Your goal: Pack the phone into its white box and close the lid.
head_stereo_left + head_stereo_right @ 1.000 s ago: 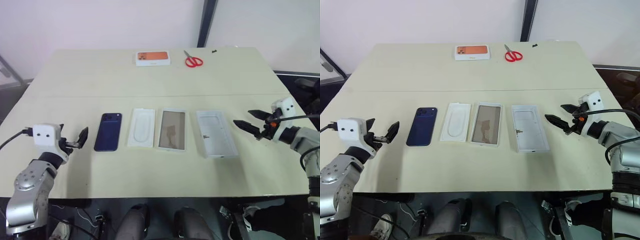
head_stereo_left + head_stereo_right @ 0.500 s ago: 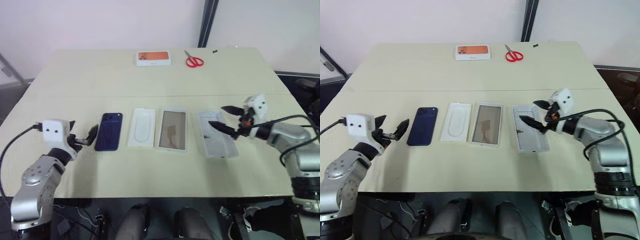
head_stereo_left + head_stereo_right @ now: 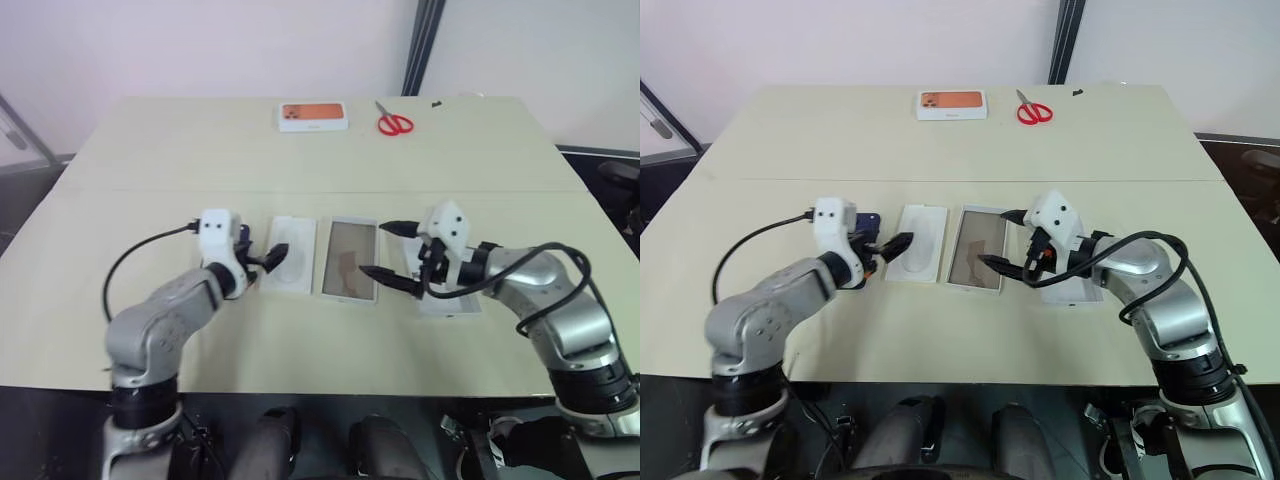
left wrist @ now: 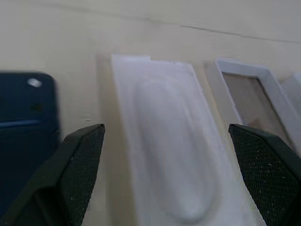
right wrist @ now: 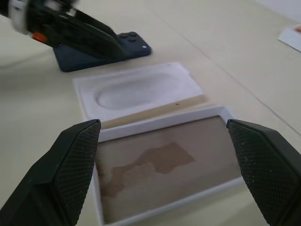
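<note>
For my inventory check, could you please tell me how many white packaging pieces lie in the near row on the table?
3: the flat white insert next to the phone, the white box in the middle, and the lid partly hidden under the right gripper.

Lab — bare table (image 3: 150,150), blank walls

Pale cream table top (image 3: 150,160). Dark navy glossy phone (image 5: 117,49). Plain white flat insert with an embossed oval outline (image 3: 916,243). White shallow box tray (image 3: 349,258) (brownish-grey floor, blotched darker in patches). White upturned lid (image 3: 452,302), small dark mark inside. At the far edge, orange-topped white box (image 3: 313,115) and red-handled scissors (image 3: 393,122). Black finely textured fingers (image 5: 70,155) on white-cased wrists.
</note>
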You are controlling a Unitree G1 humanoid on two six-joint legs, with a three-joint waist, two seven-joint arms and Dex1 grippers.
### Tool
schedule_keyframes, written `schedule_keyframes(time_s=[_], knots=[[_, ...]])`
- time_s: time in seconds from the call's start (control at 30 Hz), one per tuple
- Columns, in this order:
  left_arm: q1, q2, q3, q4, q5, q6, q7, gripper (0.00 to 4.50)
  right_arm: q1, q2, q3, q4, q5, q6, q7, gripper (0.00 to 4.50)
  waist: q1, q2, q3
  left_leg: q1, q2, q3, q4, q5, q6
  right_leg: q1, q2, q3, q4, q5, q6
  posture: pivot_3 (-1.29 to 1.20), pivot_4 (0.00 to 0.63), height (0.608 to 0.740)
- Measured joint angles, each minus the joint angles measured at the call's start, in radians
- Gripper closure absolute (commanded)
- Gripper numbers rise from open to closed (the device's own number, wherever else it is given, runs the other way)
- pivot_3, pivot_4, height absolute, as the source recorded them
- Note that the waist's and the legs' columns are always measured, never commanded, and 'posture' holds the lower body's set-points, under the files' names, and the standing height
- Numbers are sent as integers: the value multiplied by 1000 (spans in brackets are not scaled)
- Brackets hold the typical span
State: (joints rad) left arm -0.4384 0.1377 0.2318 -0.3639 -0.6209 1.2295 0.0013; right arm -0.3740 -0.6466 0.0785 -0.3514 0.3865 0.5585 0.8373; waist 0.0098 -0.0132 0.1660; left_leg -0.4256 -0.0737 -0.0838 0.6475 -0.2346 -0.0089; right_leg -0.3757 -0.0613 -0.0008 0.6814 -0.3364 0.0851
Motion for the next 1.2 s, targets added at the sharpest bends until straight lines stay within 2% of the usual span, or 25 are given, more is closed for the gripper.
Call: schedule_keyframes(time_s=[0.03, 0.2, 0.57, 0.67, 0.9, 1.2], knots=[[-20, -17, 15, 14, 0, 32, 24, 67, 1, 0, 7, 0, -5, -2, 0, 0, -3, 0, 0, 0, 0, 0, 0, 3, -5, 0, 0, 0, 0, 0, 0, 0, 150, 740], [-62, -32, 55, 54, 24, 130, 86, 67, 8, -9, 14, 1, -24, -6, 8, 0, -2, 0, 0, 0, 0, 0, 0, 4, -6, 0, 0, 0, 0, 0, 0, 0, 150, 740], [-145, -42, 78, 115, 42, 200, 69, 67, 45, -38, 14, -20, -45, -8, 12, 0, 1, -1, 0, 0, 0, 0, 0, 4, -7, 0, 0, 0, 0, 0, 0, 0, 150, 740], [-157, -44, 78, 135, 41, 234, 53, 898, 52, -38, 14, -40, -48, -8, 7, 0, 2, -1, 0, 0, 0, 0, 0, 4, -7, 0, 0, 0, 0, 0, 0, 0, 150, 740], [-162, -55, 117, 195, 70, 241, 48, 4469, 62, -40, 12, -60, -48, -6, -12, 0, 2, -1, 0, 0, 0, 0, 0, 4, -7, 0, 0, 0, 0, 0, 0, 0, 150, 740], [-176, -60, 152, 225, 103, 155, 42, 4469, 65, -48, 12, -86, -49, 1, -21, 0, 1, -1, 0, 0, 0, 0, 0, 4, -7, 0, 0, 0, 0, 0, 0, 0, 150, 740]])
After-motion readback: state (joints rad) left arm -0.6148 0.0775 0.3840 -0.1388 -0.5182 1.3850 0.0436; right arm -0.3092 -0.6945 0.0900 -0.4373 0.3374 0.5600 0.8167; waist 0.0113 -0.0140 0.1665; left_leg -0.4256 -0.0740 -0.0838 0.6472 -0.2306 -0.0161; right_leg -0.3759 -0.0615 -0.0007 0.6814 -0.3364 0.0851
